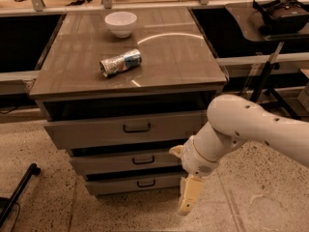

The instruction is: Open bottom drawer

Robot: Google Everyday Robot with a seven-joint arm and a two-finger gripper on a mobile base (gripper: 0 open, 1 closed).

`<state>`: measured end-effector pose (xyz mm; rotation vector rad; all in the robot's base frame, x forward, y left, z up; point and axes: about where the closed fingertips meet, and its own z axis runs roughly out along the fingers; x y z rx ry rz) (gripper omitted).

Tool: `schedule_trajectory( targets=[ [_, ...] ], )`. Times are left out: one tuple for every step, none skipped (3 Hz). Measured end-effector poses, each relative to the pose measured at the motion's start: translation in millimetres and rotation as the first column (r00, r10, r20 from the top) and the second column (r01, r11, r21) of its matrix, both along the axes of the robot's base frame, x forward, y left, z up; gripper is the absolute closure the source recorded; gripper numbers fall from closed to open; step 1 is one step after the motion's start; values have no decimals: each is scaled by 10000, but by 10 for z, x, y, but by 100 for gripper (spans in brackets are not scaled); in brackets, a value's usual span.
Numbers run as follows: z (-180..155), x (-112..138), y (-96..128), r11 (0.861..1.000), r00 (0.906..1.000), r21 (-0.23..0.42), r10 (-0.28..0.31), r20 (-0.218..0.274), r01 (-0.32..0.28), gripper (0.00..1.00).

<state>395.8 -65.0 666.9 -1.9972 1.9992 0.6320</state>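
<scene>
Above the speckled floor (58, 202), my gripper (189, 196) hung by the right end of the bottom drawer (120, 184), clear of its pull (146, 183); it was open

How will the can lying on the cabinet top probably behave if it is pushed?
The can lies on its side on the smooth cabinet top, so it would probably roll, perhaps unevenly, since it looks dented. It likely slides easily too. The gripper hangs low beside the bottom drawer, not touching the can.
</scene>
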Motion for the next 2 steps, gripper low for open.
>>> schedule_trajectory(
  targets=[
    [-498,67,358,9934,9995,1143,115,-283,-82,0],
    [-1093,113,757,9761,9974,2106,-417,-588,533,0]
  ],
)
